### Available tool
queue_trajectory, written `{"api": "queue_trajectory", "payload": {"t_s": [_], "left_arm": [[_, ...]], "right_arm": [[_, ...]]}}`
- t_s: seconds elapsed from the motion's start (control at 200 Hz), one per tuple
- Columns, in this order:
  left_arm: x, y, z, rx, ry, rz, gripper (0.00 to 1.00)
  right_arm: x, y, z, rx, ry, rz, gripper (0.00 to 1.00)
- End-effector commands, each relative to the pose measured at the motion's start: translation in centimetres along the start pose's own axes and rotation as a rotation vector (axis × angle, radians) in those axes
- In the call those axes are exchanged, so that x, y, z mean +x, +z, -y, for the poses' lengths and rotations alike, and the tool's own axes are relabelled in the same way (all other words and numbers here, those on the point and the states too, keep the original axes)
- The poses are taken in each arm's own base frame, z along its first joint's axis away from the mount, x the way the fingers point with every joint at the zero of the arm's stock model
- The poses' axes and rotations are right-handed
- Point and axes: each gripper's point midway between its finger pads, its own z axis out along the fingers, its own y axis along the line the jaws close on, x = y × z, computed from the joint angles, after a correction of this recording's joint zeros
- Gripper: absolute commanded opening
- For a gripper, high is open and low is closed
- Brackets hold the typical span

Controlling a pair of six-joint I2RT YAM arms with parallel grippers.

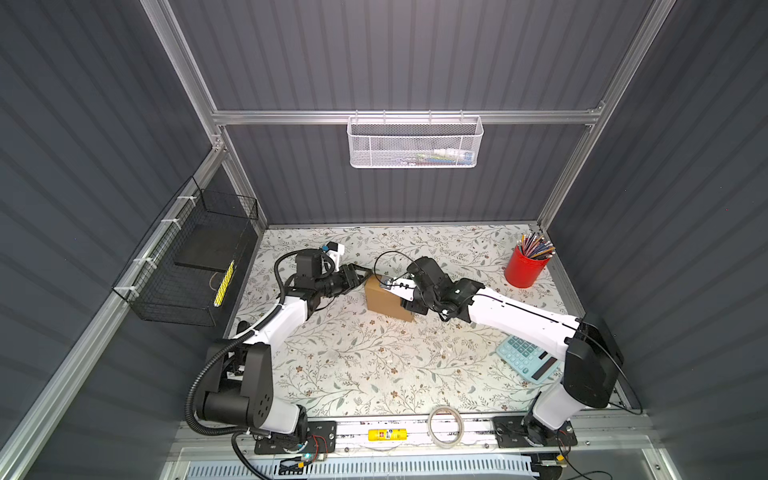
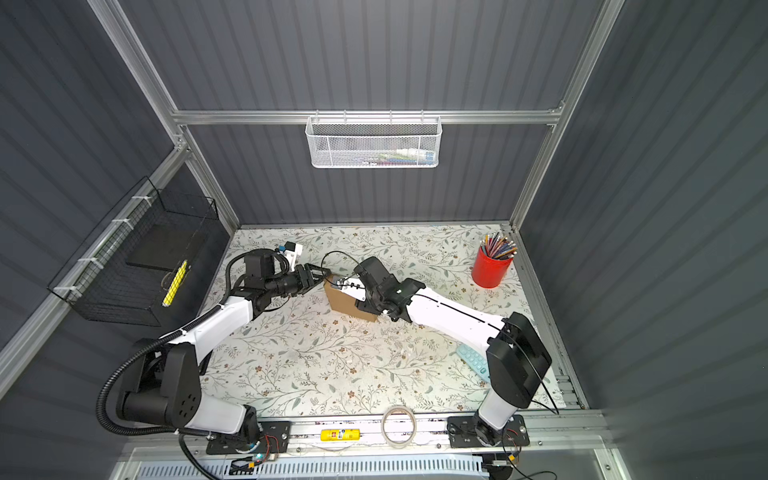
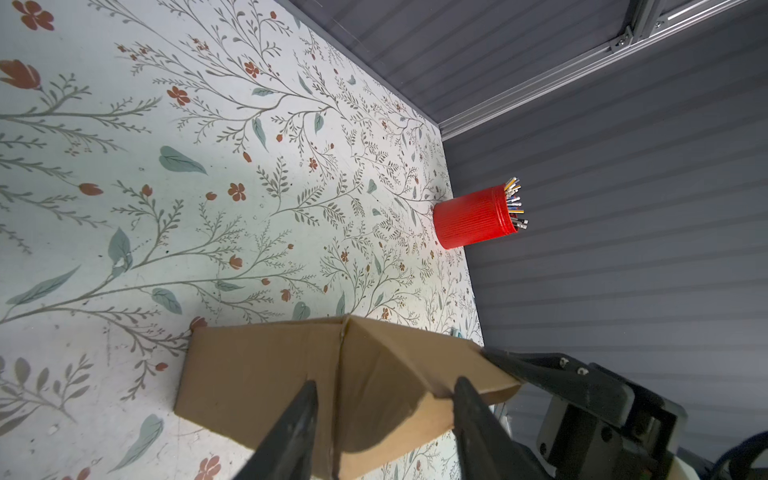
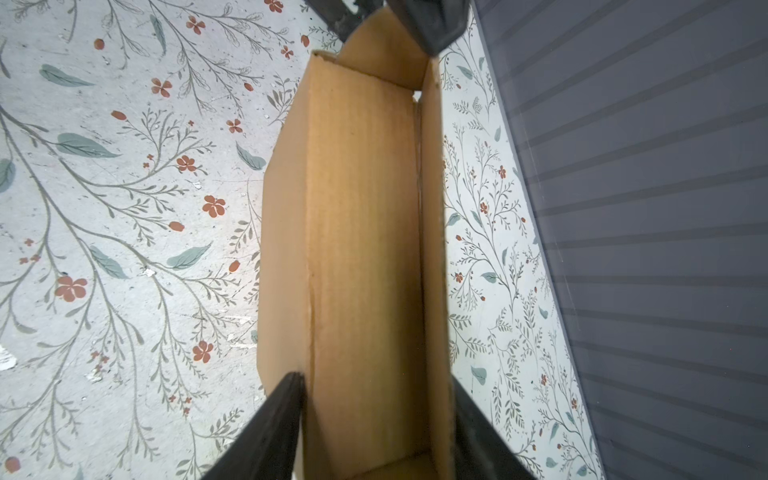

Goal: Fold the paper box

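1. The paper box (image 1: 384,301) stood near the middle of the flowery table (image 1: 353,374). It was partly made, with its sides already up.
2. The right gripper (image 4: 376,395) sat over one short end. It had one finger against each long side, so it gripped the paper box across its width.
3. The left gripper (image 3: 384,399) was at the other short end, with a finger on each side of the end flap. I could not tell if it had pinched the flap or was only close to it.
4. I thought the step in hand was tidying that end flap.
5. To do it well, the right gripper needed to hold firm without squashing the sides.
6. The left gripper needed to press slowly and straight along the fold, so the box would not slide or twist.
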Motion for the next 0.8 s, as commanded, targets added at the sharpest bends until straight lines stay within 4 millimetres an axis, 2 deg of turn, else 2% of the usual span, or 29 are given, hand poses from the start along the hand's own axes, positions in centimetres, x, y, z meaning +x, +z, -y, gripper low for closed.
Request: {"api": "queue_trajectory", "payload": {"t_s": [0.0, 0.2, 0.525, 0.795], "left_arm": [[1.0, 0.3, -1.3, -0.023, -0.026, -0.021, 0.47], [1.0, 0.4, -1.6, -0.024, -0.035, -0.019, 0.46], [-0.1, 0.8, -1.3, -0.016, -0.034, -0.003, 0.62], [-0.9, 1.6, -1.2, 0.016, -0.058, 0.011, 0.62]], "right_arm": [[0.3, 0.2, -0.5, -0.015, -0.007, -0.027, 0.53], [0.5, 0.3, -0.8, -0.021, -0.009, -0.031, 0.52], [0.4, 0.4, -0.7, -0.018, -0.013, -0.030, 0.51], [0.3, 0.7, -0.8, -0.023, -0.017, -0.030, 0.51]]}}
